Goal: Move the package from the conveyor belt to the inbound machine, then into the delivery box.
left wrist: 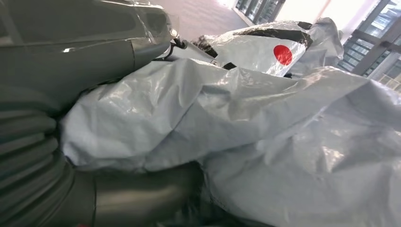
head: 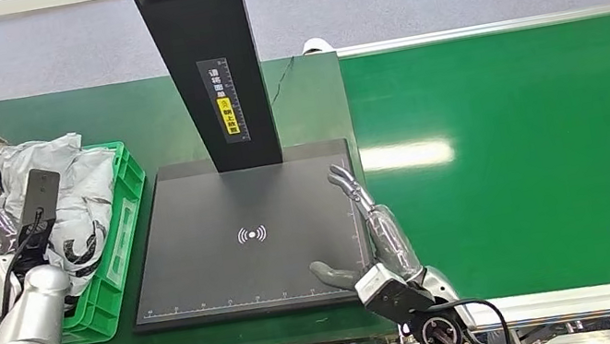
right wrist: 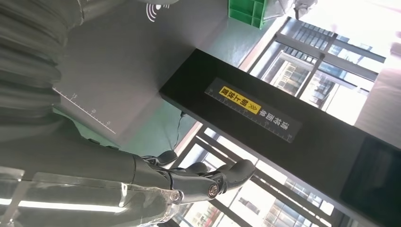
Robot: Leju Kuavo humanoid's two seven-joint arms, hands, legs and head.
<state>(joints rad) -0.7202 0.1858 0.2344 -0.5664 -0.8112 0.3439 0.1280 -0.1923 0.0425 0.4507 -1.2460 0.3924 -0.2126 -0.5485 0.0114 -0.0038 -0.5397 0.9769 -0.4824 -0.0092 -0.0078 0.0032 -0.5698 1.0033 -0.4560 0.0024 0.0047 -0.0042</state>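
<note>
The right hand (head: 374,233) is over the near right corner of the black scanner plate (head: 242,267), fingers straight and apart, holding nothing. The left hand (head: 24,239) is pressed into the grey package (left wrist: 246,142) in the green crate (head: 115,260); I cannot tell if its fingers grip. On the right is the green belt (head: 540,142).

Bright, even light; glare streak on the conveyor belt (head: 406,155).

Left robot hand (head: 13,241) is reached forward, grasp unclear; right robot hand (head: 373,228) is flat, fingers extended.
</note>
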